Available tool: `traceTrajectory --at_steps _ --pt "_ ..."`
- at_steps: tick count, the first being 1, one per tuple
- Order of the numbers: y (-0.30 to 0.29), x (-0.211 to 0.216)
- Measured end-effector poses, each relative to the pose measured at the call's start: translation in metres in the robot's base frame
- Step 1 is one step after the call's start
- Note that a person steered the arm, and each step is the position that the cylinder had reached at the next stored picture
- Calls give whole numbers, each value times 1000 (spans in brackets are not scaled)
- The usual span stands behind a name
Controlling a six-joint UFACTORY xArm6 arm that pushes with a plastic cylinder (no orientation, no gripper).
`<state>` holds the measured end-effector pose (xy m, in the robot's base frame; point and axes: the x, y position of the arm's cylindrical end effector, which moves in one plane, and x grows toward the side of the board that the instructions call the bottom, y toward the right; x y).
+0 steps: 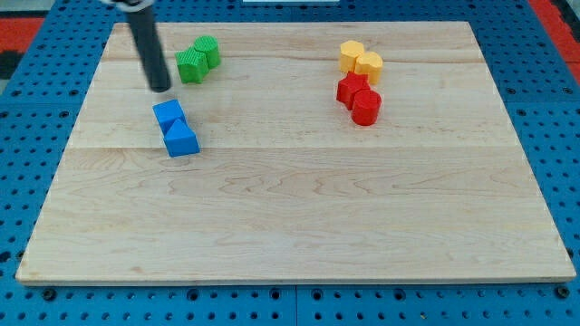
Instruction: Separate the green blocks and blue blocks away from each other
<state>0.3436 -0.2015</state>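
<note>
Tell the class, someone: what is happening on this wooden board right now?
A robot arm's dark rod is moving near blocks on the wooden board. My tip sits between the two green blocks toward the view's top and the two blue blocks just below it, touching neither as far as can be seen. The green and blue pairs lie close together, not yet separated. Two yellow blocks and two red blocks cluster at the view's right.
</note>
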Motion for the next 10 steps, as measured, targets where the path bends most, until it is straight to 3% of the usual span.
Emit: traceTrajectory --at_steps 1,7,8,9,10 --pt "0 44" --pt "24 63" --pt "3 49" --pt "3 4" --pt "60 3"
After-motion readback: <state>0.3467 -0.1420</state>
